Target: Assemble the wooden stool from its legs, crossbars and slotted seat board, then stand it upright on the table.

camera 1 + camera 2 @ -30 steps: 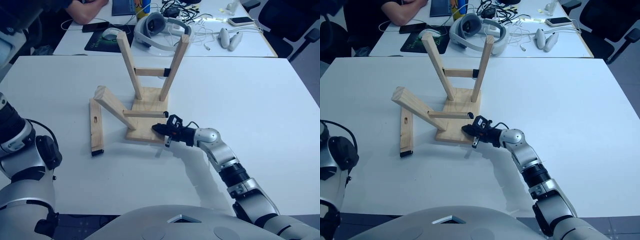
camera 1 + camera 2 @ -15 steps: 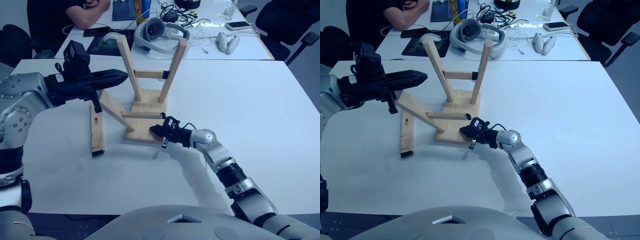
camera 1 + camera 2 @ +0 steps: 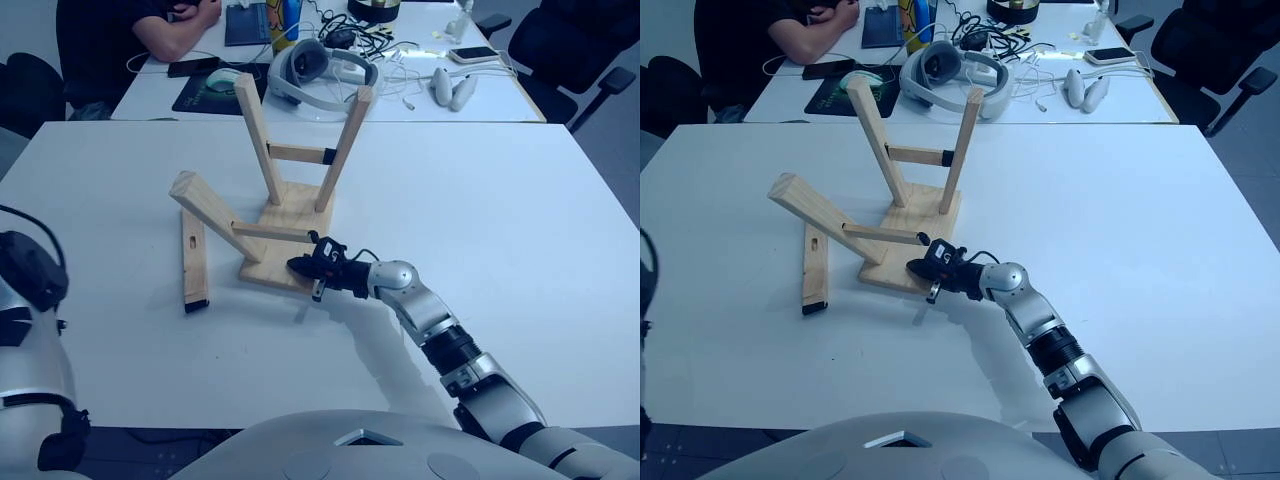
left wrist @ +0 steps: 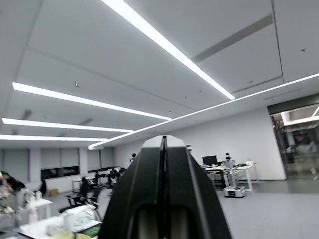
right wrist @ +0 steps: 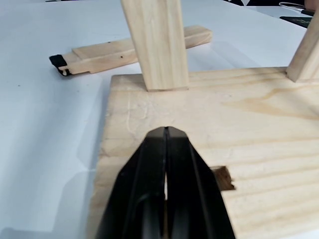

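The seat board (image 3: 287, 206) lies flat on the white table. Two legs (image 3: 257, 125) stand up from its far side, joined by a crossbar (image 3: 298, 154). A third leg (image 3: 213, 214) leans out to the left from the board, with a second crossbar (image 3: 270, 232) on it. One loose leg (image 3: 193, 262) lies on the table left of the board. My right gripper (image 3: 298, 266) is shut, its tips (image 5: 166, 131) over the board's near corner beside an empty slot (image 5: 225, 178). My left gripper (image 4: 163, 143) is shut and points up at the ceiling.
A second table behind holds a headset (image 3: 318, 64), controllers (image 3: 451, 80), a phone (image 3: 477, 53) and cables. A person's arm (image 3: 170, 18) rests at its far left. White table top stretches right of the stool (image 3: 500, 210).
Half a second ago my left gripper was over the table beside the leaning leg; it has since swung up and away. The right gripper has stayed at the board's near corner.
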